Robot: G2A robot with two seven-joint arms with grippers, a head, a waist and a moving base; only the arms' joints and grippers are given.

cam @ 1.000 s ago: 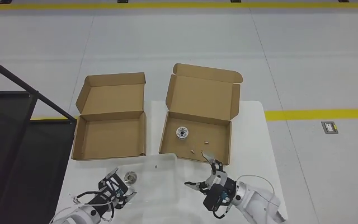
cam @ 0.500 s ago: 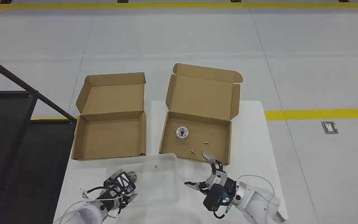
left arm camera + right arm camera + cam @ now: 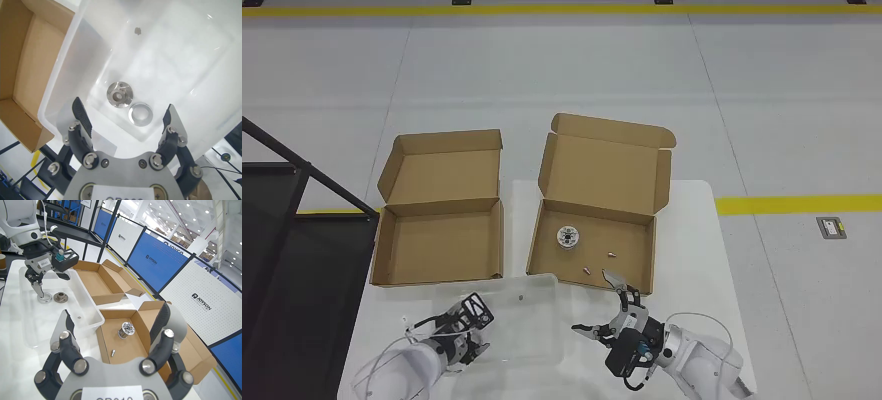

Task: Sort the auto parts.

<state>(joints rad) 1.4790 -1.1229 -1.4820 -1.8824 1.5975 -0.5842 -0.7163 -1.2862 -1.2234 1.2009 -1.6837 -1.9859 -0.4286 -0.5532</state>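
**Top view:** The left gripper (image 3: 474,325) is at the near left corner of the clear bin (image 3: 532,279). Its fingers are apart & it holds nothing. The right gripper (image 3: 597,303) is on the bin's other side, by the front wall of the right box (image 3: 627,235). Its fingers are apart too, w/ nothing in them. That box has a round silver part (image 3: 568,236) in it.

**Left wrist view:** The ring (image 3: 140,123) lies flat on the bin floor, hole up. It sits btw the two open fingers, just past the tips & closer to one of them. The flange (image 3: 129,94) is right beside the ring, a bit farther from the gripper. We can't tell if the two touch. The ring is round, so it has no long side, & we think any pinch across it will do. The hard bit is prob. not to grab the flange too. A white label on the gripper base is cut off, so there's nothing to read.

**Right wrist view:** The left gripper (image 3: 52,283) stands over the ring (image 3: 48,298), w/ one finger tip low by it. We can't tell if that tip touches the ring. The left arm is much nearer to the ring. The right gripper (image 3: 115,323) is well apart from it, in front of the right box. There's a small label on the left gripper, & the wall panels (image 3: 157,256) have logos. We leave the print unread.
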